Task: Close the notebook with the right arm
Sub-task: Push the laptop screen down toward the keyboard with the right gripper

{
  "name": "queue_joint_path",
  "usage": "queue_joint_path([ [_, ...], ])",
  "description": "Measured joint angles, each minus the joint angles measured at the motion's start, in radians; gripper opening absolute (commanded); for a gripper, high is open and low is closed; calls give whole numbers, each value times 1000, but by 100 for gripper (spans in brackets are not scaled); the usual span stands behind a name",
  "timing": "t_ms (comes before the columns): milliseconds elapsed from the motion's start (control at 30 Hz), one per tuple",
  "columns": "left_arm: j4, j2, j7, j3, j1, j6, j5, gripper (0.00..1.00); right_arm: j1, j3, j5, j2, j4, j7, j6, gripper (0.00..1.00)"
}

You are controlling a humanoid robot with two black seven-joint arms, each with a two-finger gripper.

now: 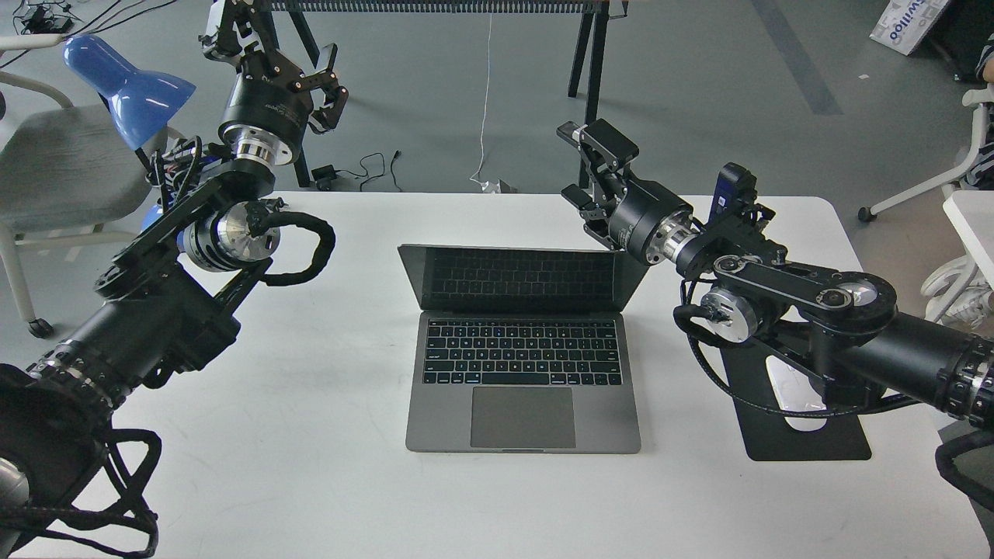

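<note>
The space-grey notebook [524,373] lies in the middle of the white table [311,466], front edge towards me. Its lid [524,279] stands roughly upright behind the black keys, which mirror in the black screen. My right arm [784,291], with the blue-faced module [726,198], reaches in from the right. The right gripper [572,163] is open and empty, behind and above the lid's upper right corner, its round body against that corner. My left gripper [335,76] is open and empty, raised beyond the table's back left.
A black mouse pad [815,446] with a white mouse [792,404] lies right of the notebook, partly under my right arm. A blue desk lamp [128,81] and a grey chair [54,167] stand at the left. Dark trestle legs [594,85] stand behind the table.
</note>
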Motion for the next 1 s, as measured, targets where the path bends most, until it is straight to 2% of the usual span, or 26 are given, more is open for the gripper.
queue_joint_path([
  [267, 0, 0, 0, -3, 0, 0, -1, 100, -108, -6, -5, -53, 88, 1, 0, 100],
  [1000, 1, 0, 0, -3, 1, 0, -1, 100, -315, -44, -16, -17, 177, 7, -17, 100],
])
